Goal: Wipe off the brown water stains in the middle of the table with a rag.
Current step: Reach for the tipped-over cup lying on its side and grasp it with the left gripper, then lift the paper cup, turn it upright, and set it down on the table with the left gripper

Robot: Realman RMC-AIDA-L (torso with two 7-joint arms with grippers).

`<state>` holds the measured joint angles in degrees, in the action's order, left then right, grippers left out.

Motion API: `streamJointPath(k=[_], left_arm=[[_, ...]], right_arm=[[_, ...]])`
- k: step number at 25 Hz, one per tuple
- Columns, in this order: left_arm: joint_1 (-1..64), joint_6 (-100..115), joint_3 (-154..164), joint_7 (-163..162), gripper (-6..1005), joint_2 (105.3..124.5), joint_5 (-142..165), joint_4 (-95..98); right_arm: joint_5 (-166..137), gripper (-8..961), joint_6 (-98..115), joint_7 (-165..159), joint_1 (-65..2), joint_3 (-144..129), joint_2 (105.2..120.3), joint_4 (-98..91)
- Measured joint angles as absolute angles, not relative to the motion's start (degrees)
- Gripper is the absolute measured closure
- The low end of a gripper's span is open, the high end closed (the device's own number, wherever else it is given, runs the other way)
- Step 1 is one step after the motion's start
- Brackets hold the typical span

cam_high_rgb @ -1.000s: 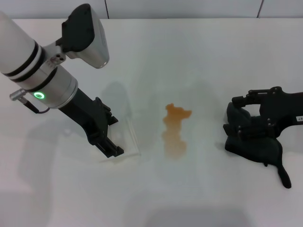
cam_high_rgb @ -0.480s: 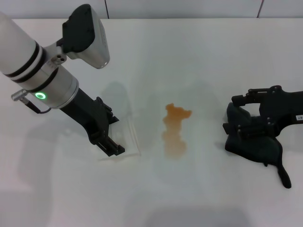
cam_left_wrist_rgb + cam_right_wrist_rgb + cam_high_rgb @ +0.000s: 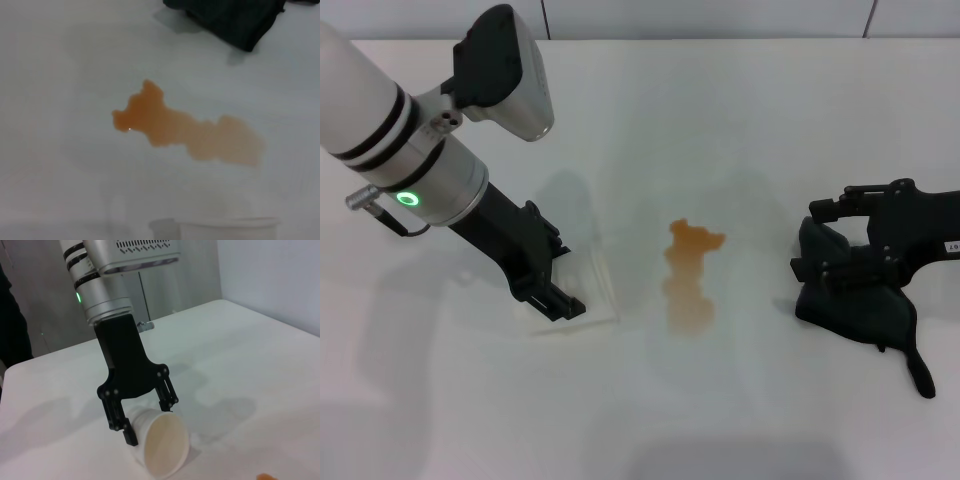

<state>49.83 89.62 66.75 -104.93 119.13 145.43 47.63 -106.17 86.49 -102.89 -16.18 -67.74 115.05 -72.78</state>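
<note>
Head view shows the brown stain [image 3: 689, 277] unwiped in the middle of the white desk [image 3: 740, 120], its outline whole and no smear around it, so the wiping itself is not yet begun. The rag [image 3: 865, 312] lies to the right of the stain, well apart from it, with the right pincer [image 3: 840, 265] open above it, not pinching the cloth. On the left, the left pincer [image 3: 558, 292] is spread around a white cup [image 3: 582, 290] lying on its side. What remains, I judge, is gripping the rag, carrying it over and rubbing.
</note>
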Motion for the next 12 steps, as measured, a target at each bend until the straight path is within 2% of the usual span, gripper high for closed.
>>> streamJointPath(k=[12], left_arm=[[46.83, 88.76, 65.01, -106.06, 376, 119.14, 142.5, 53.58]], right_arm=[[-106.17, 156, 87.12, -102.91, -15.8, -66.42, 114.96, -73.03]])
